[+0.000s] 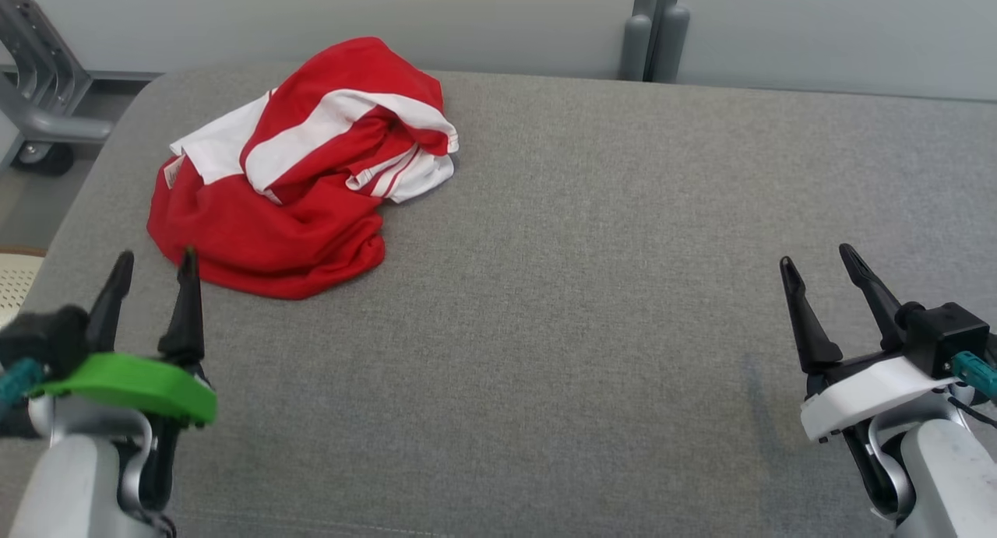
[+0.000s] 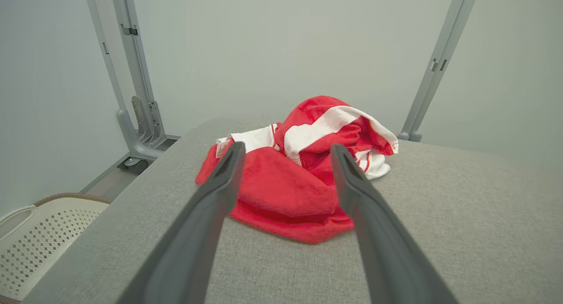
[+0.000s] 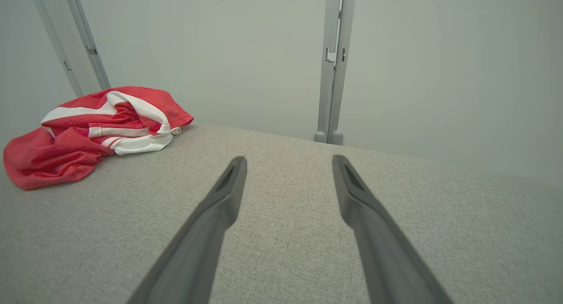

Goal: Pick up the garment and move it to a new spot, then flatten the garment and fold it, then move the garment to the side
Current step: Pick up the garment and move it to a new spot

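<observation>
- Head view: the red-and-white garment (image 1: 304,172) lies crumpled in a heap on the grey padded surface (image 1: 584,304), toward its far left. Nothing is lifted yet, so I judge the first step, the pick-up, is the one in hand. The left gripper (image 1: 156,253) hovers just short of the heap's near edge, fingers spread and empty. The right gripper (image 1: 815,255) is well apart on the other side, also spread and holding nothing.
- Left wrist view: the left gripper (image 2: 288,148) points straight at the garment (image 2: 281,198), which sits between and beyond the fingertips, not touched. The next move likely calls for reaching forward and down, then pinching a raised fold. A pale perforated basket (image 2: 39,233) stands below the surface's edge.
- Right wrist view: the right gripper (image 3: 286,159) faces bare surface with its jaws apart; the garment (image 3: 88,128) lies far off to one side. Its type is hard to tell while bunched, perhaps a shirt.
</observation>
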### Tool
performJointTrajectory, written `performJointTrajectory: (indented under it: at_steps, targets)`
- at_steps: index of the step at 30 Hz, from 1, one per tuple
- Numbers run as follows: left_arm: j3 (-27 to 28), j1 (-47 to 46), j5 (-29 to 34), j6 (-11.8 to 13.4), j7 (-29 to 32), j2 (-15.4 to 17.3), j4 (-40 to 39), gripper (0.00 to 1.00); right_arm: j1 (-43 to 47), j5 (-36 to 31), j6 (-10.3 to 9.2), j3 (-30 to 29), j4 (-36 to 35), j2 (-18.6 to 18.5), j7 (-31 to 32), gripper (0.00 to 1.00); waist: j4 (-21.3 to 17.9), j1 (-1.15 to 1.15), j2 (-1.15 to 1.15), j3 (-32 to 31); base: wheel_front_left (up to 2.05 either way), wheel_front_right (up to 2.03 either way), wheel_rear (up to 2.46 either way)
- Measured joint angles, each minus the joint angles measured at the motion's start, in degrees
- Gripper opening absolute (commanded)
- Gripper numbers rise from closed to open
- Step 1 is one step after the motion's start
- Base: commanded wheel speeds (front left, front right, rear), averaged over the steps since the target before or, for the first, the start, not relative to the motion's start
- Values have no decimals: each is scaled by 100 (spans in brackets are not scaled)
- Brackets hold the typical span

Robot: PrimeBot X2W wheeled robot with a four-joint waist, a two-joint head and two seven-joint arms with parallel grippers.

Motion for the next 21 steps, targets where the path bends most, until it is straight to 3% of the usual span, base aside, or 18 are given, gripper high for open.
performJointTrajectory:
  at_steps: [4,10,17,21]
  targets:
    - [59,-734,-402,-43,731,12,209,100,-194,-92,67,144,-32,-3,-1,100,-6,0,0,285,0,0,0]
    - [252,-1606,-569,-36,1582,386,433,100,-425,-144,94,311,-44,-12,-1,100,-59,0,0,662,0,0,0]
    - [669,-2594,-1196,93,2728,611,754,100,-863,-165,123,423,-98,27,-1,100,-235,1,0,1198,0,0,0]
    - [1006,-3041,-1549,304,3254,781,866,100,-1217,-165,125,470,-168,70,-2,100,-395,1,0,1496,0,0,0]
